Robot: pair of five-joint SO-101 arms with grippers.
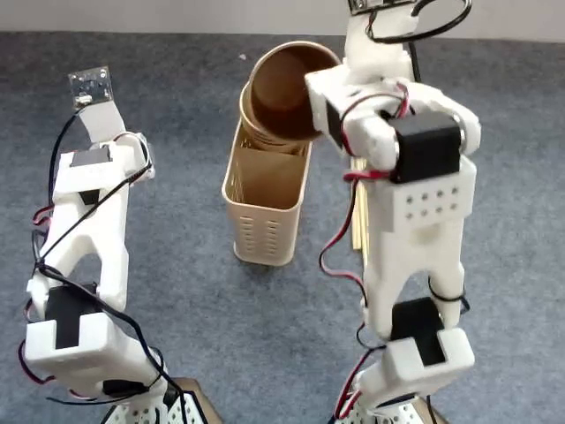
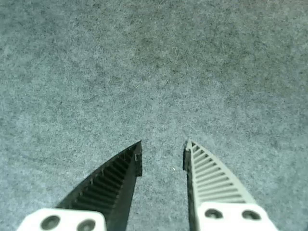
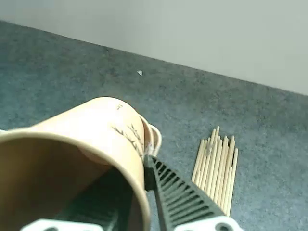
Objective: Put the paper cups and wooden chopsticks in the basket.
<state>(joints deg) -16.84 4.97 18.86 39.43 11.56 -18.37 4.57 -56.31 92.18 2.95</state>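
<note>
Reading the high view with the basket as clock centre. Grey carpeted table (image 1: 221, 344) carries everything. Right arm (image 1: 415, 221) runs up the 3 o'clock side and bends in over the top. Left arm (image 1: 84, 238) sits out at 9 o'clock, well apart from the task items.

Basket (image 1: 265, 221) is upright, mouth up, long axis 12–6. Held paper cup (image 1: 282, 88) hangs over the basket's 12 o'clock end, tipped over with its mouth facing 6 o'clock and upward. Right gripper (image 3: 138, 166) is closed onto that cup's rim, one jaw inside the wall and one outside.

Second cup (image 1: 248, 122) sits right under it, touching. It looks already seated in the basket's far end, but the held cup covers most of it, so not certain.

Wooden chopsticks (image 3: 215, 163) lie flat in a bundle on the table just beside the basket at 3 o'clock. Their long axis runs 12–6, parallel to the basket, and they are partly under the right arm. Left gripper (image 2: 162, 154) has its jaws parted a moderate gap, holds nothing, and points at bare carpet.

Key relation: the cup is above the basket's 12 o'clock end, so the drop needs it nested into the cup below. My read: cups nearly done, chopsticks not started. Right arm is nearer the chopsticks, but its own forearm overhangs them. The basket stands between them and the left arm.
</note>
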